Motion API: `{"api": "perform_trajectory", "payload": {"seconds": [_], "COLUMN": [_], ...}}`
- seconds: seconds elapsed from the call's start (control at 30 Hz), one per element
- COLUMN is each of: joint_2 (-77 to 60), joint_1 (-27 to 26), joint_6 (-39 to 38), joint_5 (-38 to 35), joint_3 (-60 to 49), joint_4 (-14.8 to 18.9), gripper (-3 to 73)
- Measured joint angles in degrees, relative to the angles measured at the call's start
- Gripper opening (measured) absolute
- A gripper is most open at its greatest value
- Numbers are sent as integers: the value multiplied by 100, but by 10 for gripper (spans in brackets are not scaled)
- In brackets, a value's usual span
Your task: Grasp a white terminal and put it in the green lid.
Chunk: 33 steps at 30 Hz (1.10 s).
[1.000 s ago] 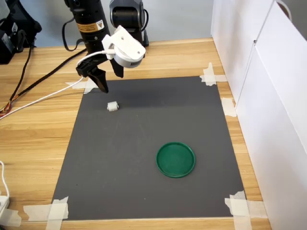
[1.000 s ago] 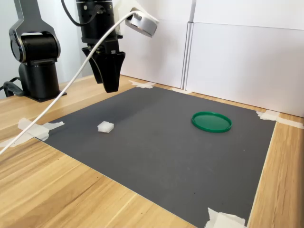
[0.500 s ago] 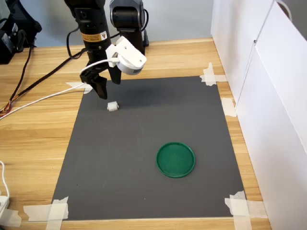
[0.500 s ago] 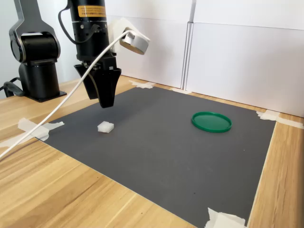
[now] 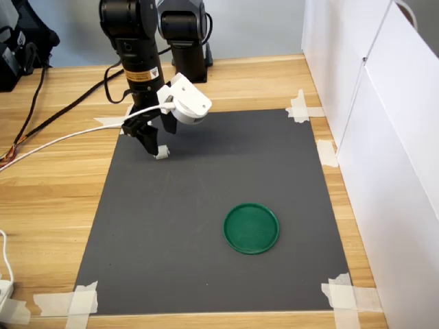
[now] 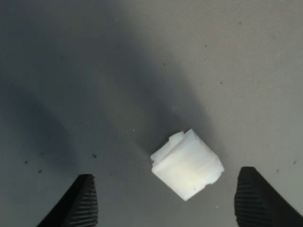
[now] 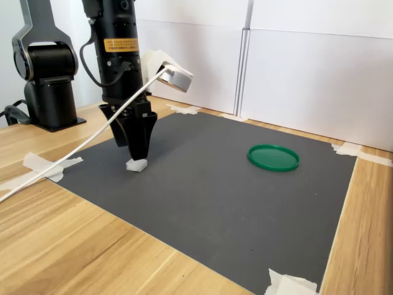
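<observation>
Where gripper (image 6: 163,201) spreads, white terminal (image 6: 187,164) lies between

mat: large dark-grey rectangular sheet (image 5: 206,226), matt, fine-grained w/ tiny specks in wrist view; looks like paper or thin card.
table: light wooden tabletop (image 5: 48,205), visible grain, smooth, slight sheen.
terminal: tiny white plastic piece (image 6: 187,164), semi-matt, faintly translucent, moulded ridges & notch.
lid: flat round dark-green plastic disc (image 5: 252,228), smooth, mild gloss on rim.
gripper: black plastic-looking fingers (image 6: 84,203), pads finely ribbed, matt.
arm: black cylindrical arm body (image 7: 120,55), satin sheen, paper label.
tape: pale strips at mat corners (image 5: 82,300), papery, crinkled, matt.
wall: white panels (image 7: 319,80), smooth, matt.
</observation>
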<state>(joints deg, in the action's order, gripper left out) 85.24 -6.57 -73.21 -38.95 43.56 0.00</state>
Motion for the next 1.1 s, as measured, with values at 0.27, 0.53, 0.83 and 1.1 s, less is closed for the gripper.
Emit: {"api": "perform_trajectory", "payload": {"seconds": [0.27,0.53,0.83,1.1], "joint_2": [81,113,370,506], "joint_1": [0,0,0,0], "joint_6": [134,297,301,301], "joint_5": [275,234,90,141], "joint_3": [0,170,177,177], "joint_4": [0,0,0,0], "gripper": [703,698,698,698]}}
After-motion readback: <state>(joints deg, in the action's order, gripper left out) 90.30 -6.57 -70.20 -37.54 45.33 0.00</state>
